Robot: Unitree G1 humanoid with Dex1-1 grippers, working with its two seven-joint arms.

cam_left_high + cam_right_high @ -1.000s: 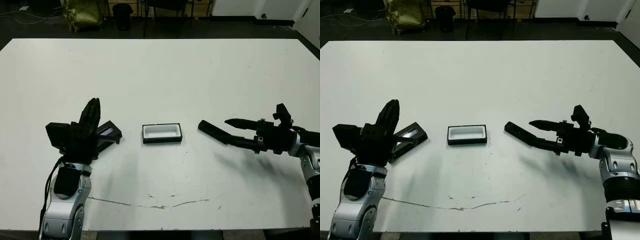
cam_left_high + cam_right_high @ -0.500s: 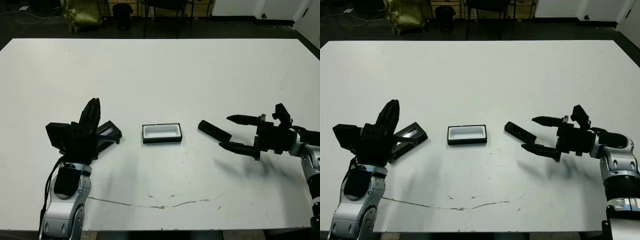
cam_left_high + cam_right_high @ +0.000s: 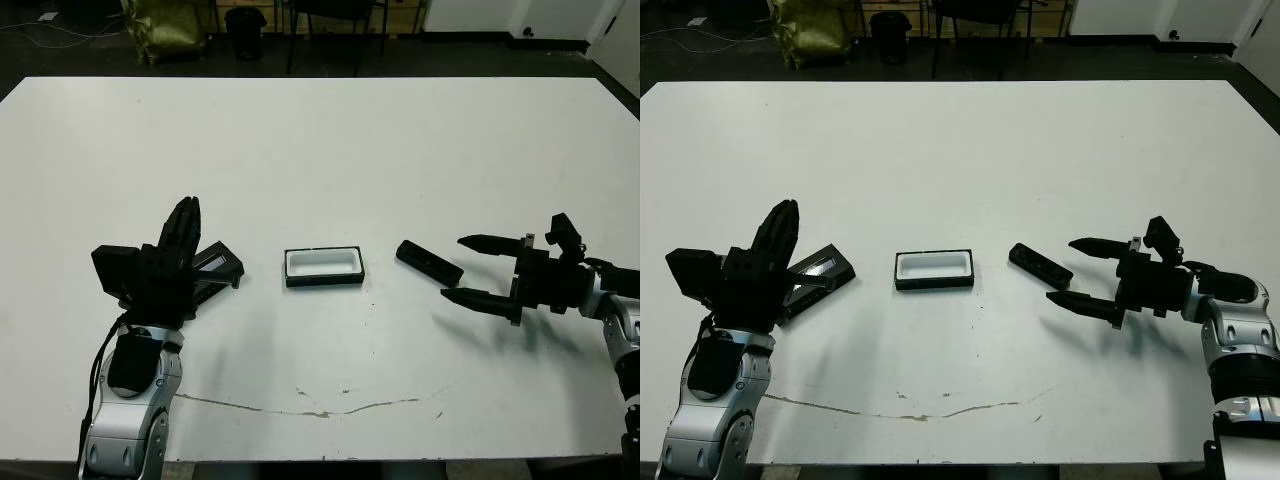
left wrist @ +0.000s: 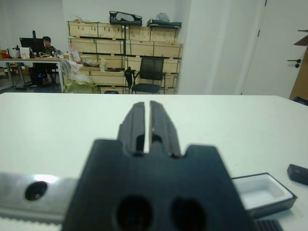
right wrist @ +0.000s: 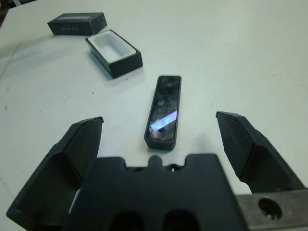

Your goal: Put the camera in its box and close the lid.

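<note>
The camera (image 3: 429, 262), a slim black bar with a glossy face (image 5: 164, 109), lies flat on the table just right of the box (image 3: 323, 267), a shallow black tray with white lining (image 5: 113, 52). My right gripper (image 3: 462, 270) is open and hovers just right of the camera, holding nothing. The lid (image 3: 214, 268), black with a silvery stripe (image 5: 77, 22), lies left of the box, partly hidden behind my left gripper (image 3: 184, 222). That gripper is shut and points up and away over the table, empty.
The white table (image 3: 320, 150) carries a thin crack line (image 3: 320, 408) near its front edge. Beyond the far edge are chairs, wooden crates and a seated person (image 4: 44, 47) at a desk.
My right gripper has opened wide and stayed nearly in place, just right of the camera. The camera, box, lid and left arm stay put.
</note>
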